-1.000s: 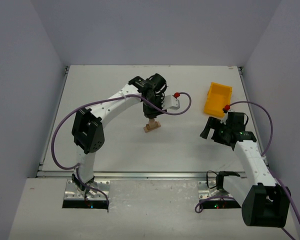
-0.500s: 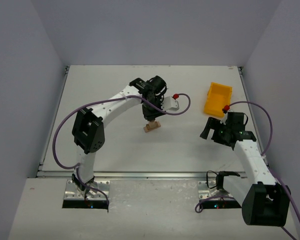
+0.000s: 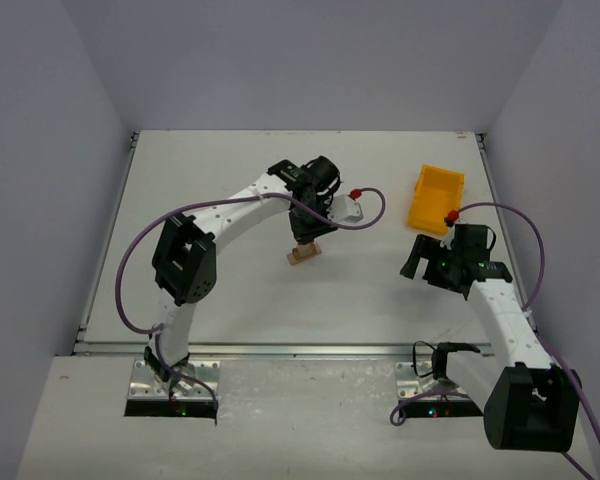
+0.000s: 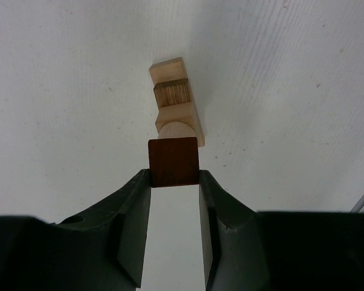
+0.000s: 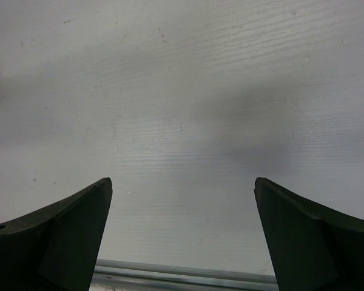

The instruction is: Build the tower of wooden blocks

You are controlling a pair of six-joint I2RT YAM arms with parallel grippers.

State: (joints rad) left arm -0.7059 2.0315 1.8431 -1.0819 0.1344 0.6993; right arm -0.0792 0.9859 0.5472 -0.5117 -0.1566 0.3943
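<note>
The room has three plain grey-purple walls [image 3: 310, 60]. They stand around one big white table [image 3: 180, 180]. The table top is flat and has tiny specks and faint lines on it. One thin metal strip [image 3: 310, 349] runs along its near edge.

There are two robot arms, both white with black joints. The left arm [image 3: 230, 208] reaches far over the middle of the table. The right arm [image 3: 505, 320] is bent and stays on the right side. There are two purple wires [image 3: 120, 270], one looping along each arm.

There is one yellow bin [image 3: 436, 198]. It sits on the table at the far right, just past the right arm's hand.

There are two grippers. The right gripper [image 5: 182, 182] has its two black fingers spread wide, with only bare table between them. The left gripper [image 4: 174, 176] points down and squeezes one red-brown block [image 4: 174, 162] between its two fingertips.

There is one little tower [image 4: 176, 103]. It stands near the middle of the table, right under the left gripper [image 3: 306, 235]. It has a flat pale plank at the bottom with small pale wooden pieces on top. One piece has a stripy brown end [image 4: 171, 93], and one is round [image 4: 176, 129]. The red-brown block is right over the round piece. I cannot tell if they touch.
</note>
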